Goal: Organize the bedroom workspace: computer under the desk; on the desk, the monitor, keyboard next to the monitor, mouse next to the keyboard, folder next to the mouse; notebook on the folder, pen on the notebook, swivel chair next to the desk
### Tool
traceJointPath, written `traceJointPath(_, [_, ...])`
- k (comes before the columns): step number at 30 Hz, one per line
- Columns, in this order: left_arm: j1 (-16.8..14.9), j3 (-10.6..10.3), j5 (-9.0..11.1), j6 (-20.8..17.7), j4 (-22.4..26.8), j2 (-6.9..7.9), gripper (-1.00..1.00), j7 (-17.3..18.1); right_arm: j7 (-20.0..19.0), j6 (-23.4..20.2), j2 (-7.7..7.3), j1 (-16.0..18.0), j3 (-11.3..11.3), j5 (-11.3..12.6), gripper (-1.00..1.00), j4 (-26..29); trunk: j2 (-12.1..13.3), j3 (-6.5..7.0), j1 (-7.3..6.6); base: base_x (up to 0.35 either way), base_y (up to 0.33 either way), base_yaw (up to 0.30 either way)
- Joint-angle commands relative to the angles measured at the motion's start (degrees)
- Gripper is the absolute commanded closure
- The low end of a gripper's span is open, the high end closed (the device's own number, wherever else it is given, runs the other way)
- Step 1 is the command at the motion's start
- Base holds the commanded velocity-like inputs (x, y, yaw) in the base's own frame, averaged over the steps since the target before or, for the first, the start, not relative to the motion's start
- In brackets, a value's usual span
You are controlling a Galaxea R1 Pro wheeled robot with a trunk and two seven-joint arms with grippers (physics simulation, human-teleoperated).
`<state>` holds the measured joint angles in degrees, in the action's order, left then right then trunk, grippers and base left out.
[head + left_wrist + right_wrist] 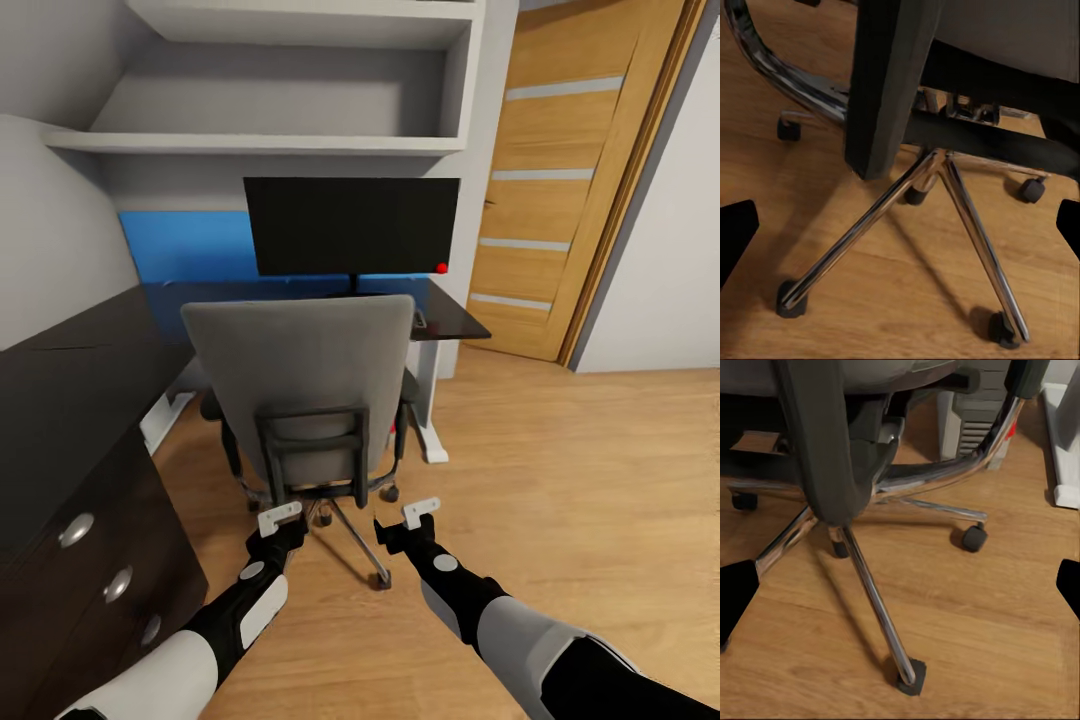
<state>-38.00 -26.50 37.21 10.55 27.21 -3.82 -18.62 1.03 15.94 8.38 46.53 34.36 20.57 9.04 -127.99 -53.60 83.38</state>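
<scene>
Bench (60, 400): black, L-shaped, one wing running behind the chair under the monitor, the other alongside the chair's left flank with a drawer unit (110, 585) carrying round silver knobs.

Swivel chair (300, 380): landmark for all positions below. Grey backrest turned toward the robot, seat facing the bench, drawn in close to it. Chrome star base (937, 187) on the wooden floor (560, 480), casters spread in all directions.

Monitor (352, 226): upright on the bench directly beyond the chair back, red dot at one lower corner. Blue panel (185, 245) on the wall behind it, beyond the chair's left shoulder.

Seat surface hidden by the backrest; presence of a folder there not verifiable. Keyboard, notebook and pen not identifiable.

Left end effector (282, 520) and right end effector (420, 513): both low, on the robot's side of the chair, level with the base. Fingers spread wide in both wrist views, dark tips at opposite frame edges, nothing held.

Critical relation: chair lies straight ahead of both end effectors, its tall axis vertical. Left end effector just short of the black back bracket (315, 445), nearly in line with it; right end effector offset outboard, near the rearward chrome leg (874, 600). Left arm judged nearer to the chair frame. Probable step: approach to the chair, either for repositioning or for access to the seat.
</scene>
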Motion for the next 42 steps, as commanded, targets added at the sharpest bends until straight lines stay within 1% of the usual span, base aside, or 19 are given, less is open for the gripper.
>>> traceJointPath(1, [-0.1, -0.5, 0.6, 0.3, 0.0, 0.05, -1.0, -0.4, 0.1, 0.1, 0.2, 0.1, 0.5, 0.5, -1.0, -0.1, 0.0, -0.05, -0.04, -0.316, -0.05, 0.0])
traceJointPath(5, [-0.1, -0.5, 0.6, 0.3, 0.0, 0.09, -1.0, -0.3, 0.1, 0.1, 0.75, 0.1, 0.4, 0.5, -1.0, -0.1, 0.0, -0.05, -0.04, -0.303, -0.086, 0.0])
traceJointPath(14, [-0.1, -0.5, 0.6, 0.3, 0.0, 0.08, -1.0, -0.3, 0.2, 0.3, 0.78, 0.1, 0.3, 0.4, -1.0, -0.1, 0.0, -0.05, -0.04, -0.3, -0.145, 0.0])
traceJointPath(42, [-0.1, -0.5, 0.5, 0.3, 0.0, 0.04, -1.0, -0.2, 0.4, 0.3, 0.54, 0.1, 0.2, 0.4, -1.0, -0.1, 11.2, 4.98, -6.19, -0.3, -0.168, 0.0])
